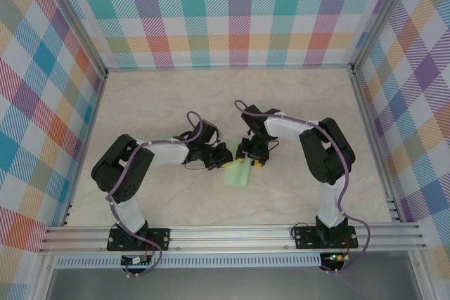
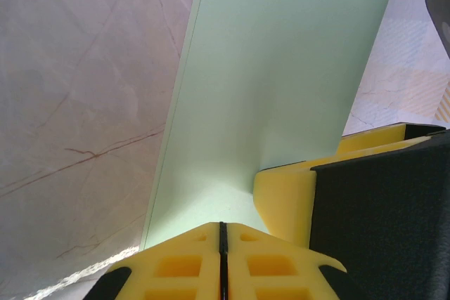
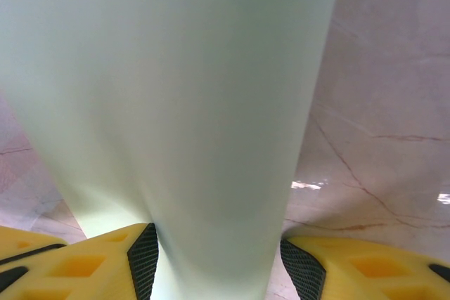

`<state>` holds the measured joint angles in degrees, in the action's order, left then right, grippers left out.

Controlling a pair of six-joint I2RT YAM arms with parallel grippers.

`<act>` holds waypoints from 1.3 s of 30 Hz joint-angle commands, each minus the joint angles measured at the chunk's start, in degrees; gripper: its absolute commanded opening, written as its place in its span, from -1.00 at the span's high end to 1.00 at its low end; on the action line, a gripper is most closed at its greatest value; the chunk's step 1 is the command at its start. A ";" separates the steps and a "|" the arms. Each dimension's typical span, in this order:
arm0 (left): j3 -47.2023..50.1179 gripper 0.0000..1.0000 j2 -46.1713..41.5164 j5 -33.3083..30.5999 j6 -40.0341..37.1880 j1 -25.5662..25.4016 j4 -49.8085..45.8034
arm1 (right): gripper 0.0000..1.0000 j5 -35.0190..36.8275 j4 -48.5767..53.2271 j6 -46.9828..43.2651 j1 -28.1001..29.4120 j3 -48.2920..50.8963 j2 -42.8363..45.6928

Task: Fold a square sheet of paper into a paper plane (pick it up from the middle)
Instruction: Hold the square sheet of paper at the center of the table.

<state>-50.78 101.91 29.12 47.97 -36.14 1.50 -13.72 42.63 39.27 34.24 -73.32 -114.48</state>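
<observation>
The square sheet of paper (image 1: 238, 173), pale mint green, sits mid-table between my two grippers. My right gripper (image 1: 250, 163) is part open around it. In the right wrist view the sheet (image 3: 176, 103) bulges up in a bow between the right gripper's (image 3: 219, 251) black-padded yellow fingers. My left gripper (image 1: 219, 161) is at the paper's left side. In the left wrist view the left gripper (image 2: 223, 228) is shut with its tips over the near end of the sheet (image 2: 274, 68). I cannot tell if any paper is pinched there. One right finger (image 2: 288, 194) presses the sheet just beside the left gripper.
The marble-patterned tabletop (image 1: 176, 96) is walled by plaid panels (image 1: 232, 12) at the back and sides. An aluminium rail (image 1: 232, 233) runs along the near edge, by the arm bases. Both arms crowd the table's middle.
</observation>
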 commanded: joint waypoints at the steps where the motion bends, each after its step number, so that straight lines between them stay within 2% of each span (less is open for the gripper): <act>1: -0.95 0.83 1.08 0.95 -1.21 -0.51 -0.92 | -0.14 5.54 -9.18 -0.24 1.53 6.08 -13.76; 10: -1.08 0.85 2.54 1.19 -1.13 -0.69 -0.92 | -0.14 5.56 -9.41 -0.62 1.53 6.35 -14.01; 19: -1.03 0.88 2.66 -2.29 -3.08 -0.75 -6.35 | -0.15 5.13 -8.80 -0.69 1.58 6.17 -12.36; 24: -0.15 0.88 3.30 -3.37 -3.45 -0.77 -7.44 | -0.17 3.71 -7.51 -1.04 1.48 5.50 -5.86; 28: 0.31 0.88 3.79 -3.70 -3.37 -0.74 -7.12 | -0.25 2.95 -8.08 -0.33 1.46 6.61 3.72; 31: 0.76 0.88 3.69 -4.49 -3.39 -0.77 -6.87 | -0.35 5.55 -8.04 1.00 1.36 8.82 11.89; 34: 0.91 0.89 3.66 -5.03 -3.43 -0.77 -6.56 | -0.36 7.78 -7.43 2.22 1.27 10.95 17.47; 36: 1.12 0.89 3.65 -5.13 -3.42 -0.77 -6.35 | -0.36 7.90 -8.46 2.66 1.27 12.32 19.83; 39: 1.36 0.89 3.56 -5.38 -3.33 -0.77 -6.49 | -0.33 4.24 -14.87 2.31 1.51 15.23 22.92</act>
<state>-51.24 104.18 27.97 45.39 -36.47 -0.23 -8.23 33.10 40.80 35.64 -60.07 -93.71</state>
